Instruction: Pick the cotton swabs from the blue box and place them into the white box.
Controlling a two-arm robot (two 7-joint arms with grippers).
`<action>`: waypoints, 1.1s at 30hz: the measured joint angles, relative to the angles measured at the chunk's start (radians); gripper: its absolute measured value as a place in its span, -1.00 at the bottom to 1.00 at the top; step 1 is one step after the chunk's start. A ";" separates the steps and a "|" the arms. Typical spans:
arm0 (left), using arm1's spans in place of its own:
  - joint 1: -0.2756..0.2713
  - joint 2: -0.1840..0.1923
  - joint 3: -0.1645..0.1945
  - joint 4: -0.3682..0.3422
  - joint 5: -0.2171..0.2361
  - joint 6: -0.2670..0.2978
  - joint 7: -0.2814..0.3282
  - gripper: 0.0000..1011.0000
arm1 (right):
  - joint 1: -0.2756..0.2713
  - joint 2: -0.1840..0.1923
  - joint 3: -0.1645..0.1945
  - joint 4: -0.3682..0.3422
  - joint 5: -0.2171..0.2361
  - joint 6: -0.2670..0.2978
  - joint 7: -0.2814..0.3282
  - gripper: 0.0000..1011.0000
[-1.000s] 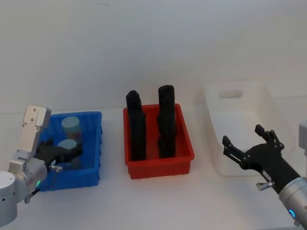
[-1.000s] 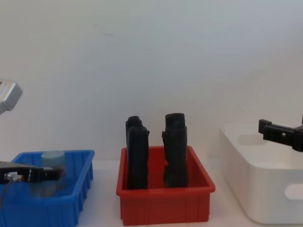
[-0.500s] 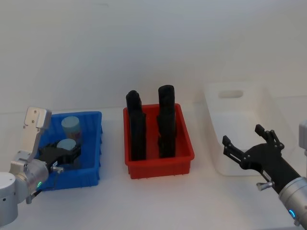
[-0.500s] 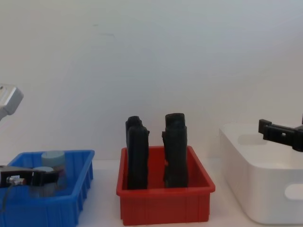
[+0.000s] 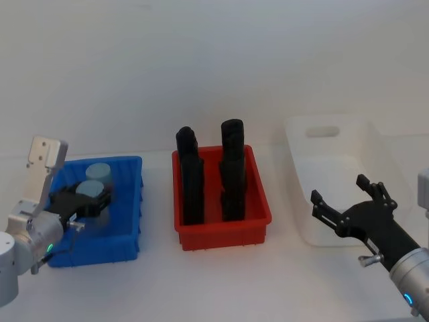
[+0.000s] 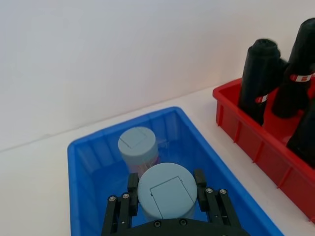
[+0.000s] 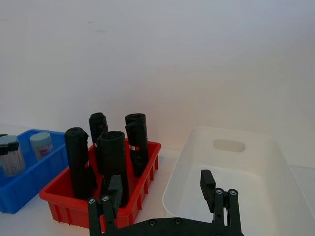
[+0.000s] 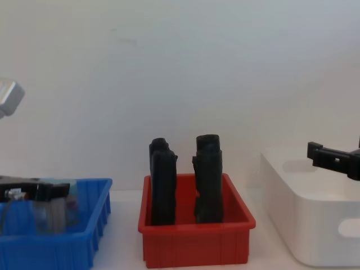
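1. Two grippers sit nearest, above a bare strip of white counter [image 5: 221, 282] that runs along the front. The left gripper [image 5: 87, 201] is inside the blue box [image 5: 137, 208]. The right gripper [image 5: 338, 190] hovers over the near left corner of the white box [image 5: 298, 194].
2. Left fingers [image 6: 132, 183] are closed against both sides of one cotton swab tub [image 6: 166, 194] and hold it upright. I cannot tell whether its base touches the box floor.
3. Right fingers [image 7: 206, 183] are spread wide and hold nothing. From the chest view they are above the white box rim.
4. Three containers stand in a row: the blue box on the left, a red bin [image 5: 224, 233] in the middle and the white box on the right. A gap of bare counter separates each from its neighbour.
5. The held tub is a clear cylinder with a pale blue lid.
6. A second tub [image 6: 138, 146] of the same kind stands just behind it, towards the far wall of the blue box. It shows a coloured label on its side, so two tubs in all, both in the blue box.
7. Four black rolls [image 7: 114, 150] stand upright in the red bin, rising well above its rim.
8. The white box is glossy, with a handle slot [image 5: 323, 131] in its far wall.
9. A plain pale wall [image 5: 214, 60] closes off the counter behind.
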State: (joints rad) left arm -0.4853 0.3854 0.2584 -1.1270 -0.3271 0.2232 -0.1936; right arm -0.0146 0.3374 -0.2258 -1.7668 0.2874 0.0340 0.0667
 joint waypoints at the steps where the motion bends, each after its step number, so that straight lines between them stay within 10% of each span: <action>1: 0.002 0.002 -0.001 -0.008 0.002 0.002 -0.002 0.33 | 0.000 0.000 0.000 0.000 0.000 0.000 0.000 0.98; 33: 0.029 0.080 -0.023 -0.346 0.032 0.090 -0.336 0.33 | 0.000 0.000 0.000 0.000 0.000 0.000 0.000 0.98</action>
State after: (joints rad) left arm -0.4568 0.4654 0.2356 -1.4730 -0.2950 0.3133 -0.5298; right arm -0.0146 0.3375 -0.2259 -1.7668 0.2874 0.0340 0.0668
